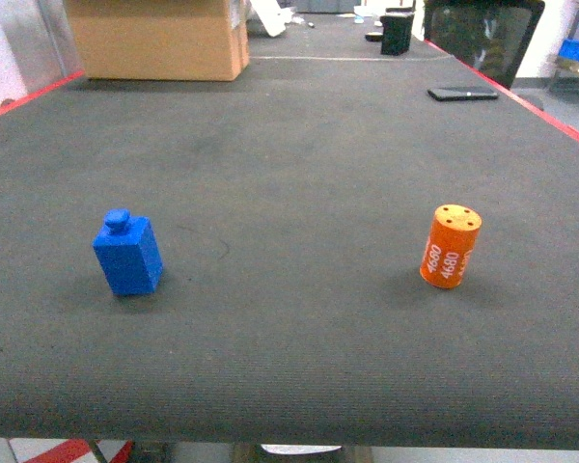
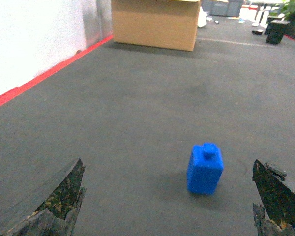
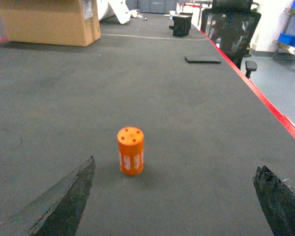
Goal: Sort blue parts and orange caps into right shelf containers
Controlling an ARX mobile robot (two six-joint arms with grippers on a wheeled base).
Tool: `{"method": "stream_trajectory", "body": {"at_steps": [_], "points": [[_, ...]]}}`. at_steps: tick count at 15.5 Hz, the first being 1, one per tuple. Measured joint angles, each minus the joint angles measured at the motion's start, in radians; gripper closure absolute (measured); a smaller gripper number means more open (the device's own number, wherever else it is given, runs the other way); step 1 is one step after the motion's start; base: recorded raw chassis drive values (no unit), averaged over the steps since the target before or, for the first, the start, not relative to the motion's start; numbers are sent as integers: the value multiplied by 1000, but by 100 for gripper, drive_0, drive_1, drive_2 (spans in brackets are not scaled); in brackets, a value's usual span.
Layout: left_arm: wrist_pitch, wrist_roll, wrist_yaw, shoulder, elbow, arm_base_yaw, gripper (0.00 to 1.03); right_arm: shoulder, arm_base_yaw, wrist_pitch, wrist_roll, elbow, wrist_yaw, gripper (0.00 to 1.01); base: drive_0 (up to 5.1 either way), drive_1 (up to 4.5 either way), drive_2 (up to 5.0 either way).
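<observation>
You are at the very start of the sort: nothing is picked up yet. The blue part (image 1: 127, 253), a small block with a knob on top, stands upright on the dark table mat (image 1: 289, 174) on your left side, and the orange cap (image 1: 451, 246), a short cylinder printed with white numbers, stands upright well apart from it on your right.

Your left gripper (image 2: 169, 206) is spread wide and empty, with the blue part ahead of it and nearer the right finger. Your right gripper (image 3: 179, 204) is likewise wide open and holds nothing; the orange cap sits ahead, closer to its left finger.

Neither arm shows in the head view. The right shelf containers (image 3: 291, 39) appear only as blue bins on a rack far off to the right, beyond the table edge.

Your next move, as I judge it, calls for advancing both grippers together and centring each one's piece between the fingers before closing.
</observation>
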Motion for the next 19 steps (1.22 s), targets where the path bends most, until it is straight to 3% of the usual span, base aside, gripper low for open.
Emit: {"method": "stream_trajectory", "body": {"at_steps": [2,3,7,9,12,19], "points": [[223,-3,77,357,150,23,5,354,-42,214,9,155,-58,3,0,0,0],[231,-8,108,492,221,35,5,497,-66,229,28,226,-85,3,0,0,0],[211,-14,176,772,421,43,5,832,-107,225,64,439,-110,3,0,0,0],[202,-15,193,851,483,43,5,897,-121,214,72,496,-119,3,0,0,0],[159,-16,218,1059,647,51,5,1108,-144,160,105,689,-139,3,0,0,0],[152,-16,224,1148,676,53,5,1225,-143,145,124,766,-138,3,0,0,0]]}}
